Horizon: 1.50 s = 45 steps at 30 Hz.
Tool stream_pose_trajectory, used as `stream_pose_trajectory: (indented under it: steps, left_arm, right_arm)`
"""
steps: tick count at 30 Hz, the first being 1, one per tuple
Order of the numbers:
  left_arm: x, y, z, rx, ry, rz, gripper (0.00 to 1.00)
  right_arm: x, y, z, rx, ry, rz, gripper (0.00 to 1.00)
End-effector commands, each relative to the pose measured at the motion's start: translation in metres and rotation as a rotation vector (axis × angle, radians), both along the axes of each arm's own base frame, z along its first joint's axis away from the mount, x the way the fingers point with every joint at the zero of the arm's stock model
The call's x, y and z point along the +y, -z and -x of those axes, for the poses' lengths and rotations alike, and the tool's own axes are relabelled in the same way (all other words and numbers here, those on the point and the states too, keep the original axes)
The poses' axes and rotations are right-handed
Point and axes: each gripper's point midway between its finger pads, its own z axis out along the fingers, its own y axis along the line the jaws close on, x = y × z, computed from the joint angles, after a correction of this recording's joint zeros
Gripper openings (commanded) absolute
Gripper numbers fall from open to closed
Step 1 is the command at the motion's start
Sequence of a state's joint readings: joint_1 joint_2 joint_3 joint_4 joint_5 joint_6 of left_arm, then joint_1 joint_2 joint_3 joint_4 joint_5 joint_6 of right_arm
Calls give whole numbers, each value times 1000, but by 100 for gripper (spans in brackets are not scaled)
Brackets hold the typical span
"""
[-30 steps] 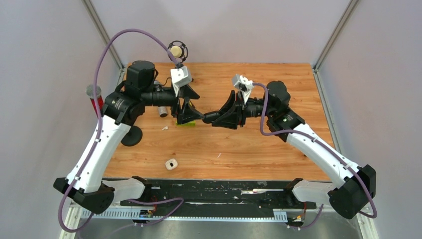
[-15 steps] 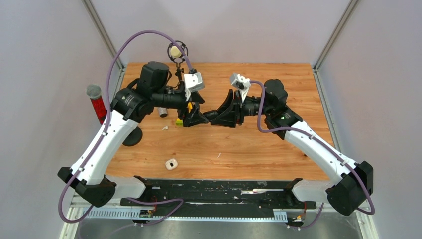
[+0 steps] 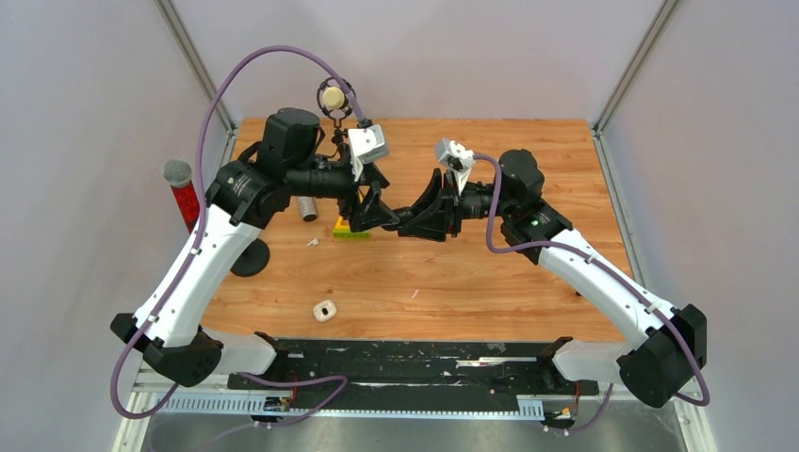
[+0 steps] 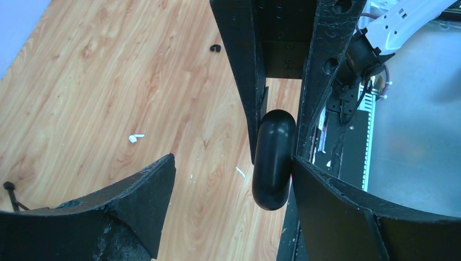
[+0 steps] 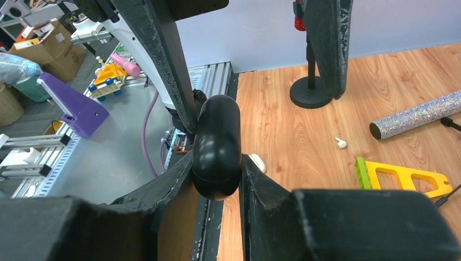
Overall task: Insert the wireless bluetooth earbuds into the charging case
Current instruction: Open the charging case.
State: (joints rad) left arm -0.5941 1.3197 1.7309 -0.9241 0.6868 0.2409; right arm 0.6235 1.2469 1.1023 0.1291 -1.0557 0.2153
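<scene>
Finding both grippers tip to tip above the middle of the light wooden tabletop (image 3: 528,282), neither one on the wood. Noted right gripper (image 5: 217,159) with jaws pressed in on a glossy black oval object (image 4: 273,163), its long axis running along the fingers. Noted left gripper (image 4: 234,163) with jaws spread wide around the same object; 1 finger (image 4: 337,201) right at its side, contact not certain, the other well apart.

Located small glossy white rounded-square charging case (image 3: 325,310) flat on the wood near the front edge, at 7 o'clock from the grippers and well apart from both; lid state too small to tell. Located 1 tiny white plastic earbud (image 3: 311,242) loose on the wood at 8 o'clock from the left gripper and 12 o'clock from the case, apart from it.

Logged yellow-and-green plastic toy piece (image 3: 350,230) beneath the left gripper, silver glitter cylinder (image 3: 307,208) at 12 o'clock from the earbud, black round stand base (image 3: 250,256) at 9 o'clock from it, and red microphone with grey head (image 3: 179,188) beyond the table's left edge.
</scene>
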Motion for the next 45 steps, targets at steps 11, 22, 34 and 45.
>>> stream_pose_trajectory:
  steps: [11,22,34,45]
  left_arm:
    - [13,-3,-40,-143,-145,-76,78]
    - [14,7,-40,-170,-111,-117,77]
    - [14,27,3,-64,54,-127,76]
    - [4,19,29,66,154,-58,49]
  right_arm:
    - [-3,-20,19,-67,-66,-35,0]
    - [0,-23,19,-57,-82,-40,0]
    - [1,-27,16,-65,-57,-48,0]
    - [0,-30,13,-119,-29,-72,0]
